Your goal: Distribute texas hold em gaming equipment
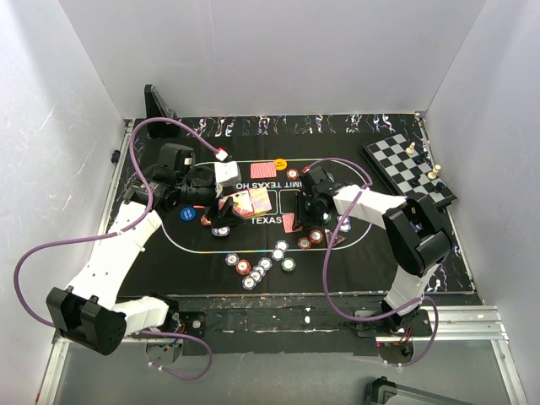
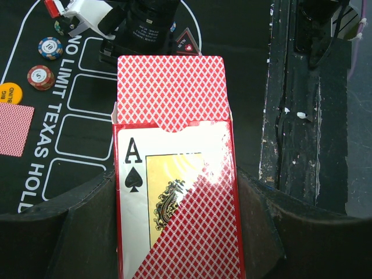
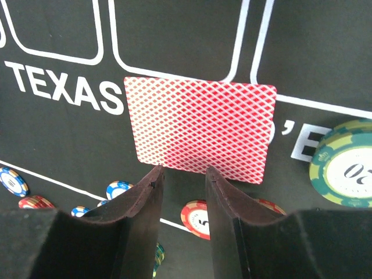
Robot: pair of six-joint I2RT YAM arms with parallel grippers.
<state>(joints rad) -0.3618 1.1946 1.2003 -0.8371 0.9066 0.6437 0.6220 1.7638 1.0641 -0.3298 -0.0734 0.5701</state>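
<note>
In the left wrist view, the left gripper [image 2: 175,177] pinched a box [image 2: 174,232] of cards from both sides. Its fingers [image 2: 87,221] pressed on the two long edges. The box filled the lower middle of the frame and had an ace of spades on its face. A deck [image 2: 170,87] with red patterned backs stuck out of its open upper end. Just above the deck, at the top of the frame, was the dark marker [image 2: 187,42]. At the left edge lay the yellow button [image 2: 10,93], with a single card [image 2: 14,129] face down below it and two chips [image 2: 40,77] above it, all on the mat [image 2: 75,145].

In the right wrist view, the right gripper [image 3: 184,174] was low over the mat. Its fingers [image 3: 139,215] were a little apart, with a narrow gap and nothing between them. A second card [image 3: 200,129] lay face down in the middle of the frame, just beyond the tips and beside the word TEXAS. A green chip [image 3: 346,171] was at the right edge, and a red chip [image 3: 197,218] at the lower middle.

In the top view, more loose chips [image 1: 253,270] lay in the lower middle of the mat, and a chessboard [image 1: 409,166] at the upper right.
</note>
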